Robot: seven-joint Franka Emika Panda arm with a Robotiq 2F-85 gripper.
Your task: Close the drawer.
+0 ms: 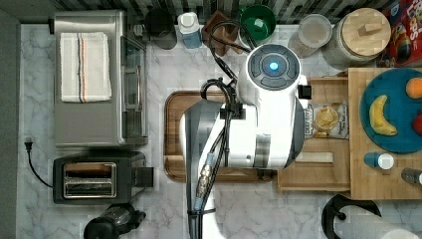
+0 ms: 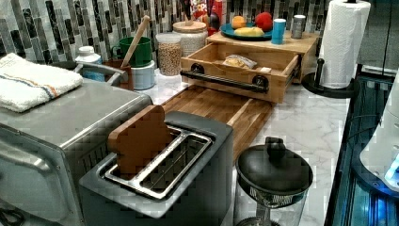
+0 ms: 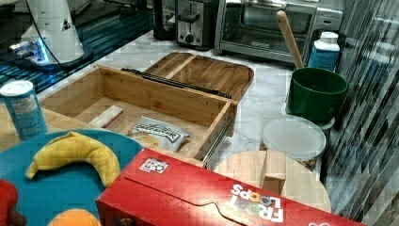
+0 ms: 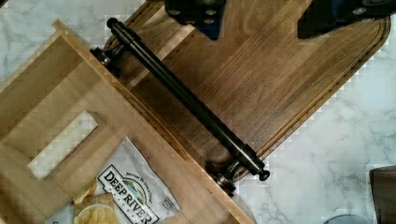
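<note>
Drawer [image 2: 244, 92] pulled out wide, upper middle of the left view, chips bag [image 2: 239, 61] inside. Tool [image 4: 261, 14] spread apart and empty, over dark board [image 4: 280, 84], just beside black handle [image 4: 187, 100], likely ready to push

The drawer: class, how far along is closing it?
Nothing is done: the drawer stands pulled out, chip bag inside. In hand: the open gripper hangs above the cutting board, clear of the handle. Left: push the drawer shut.
</note>
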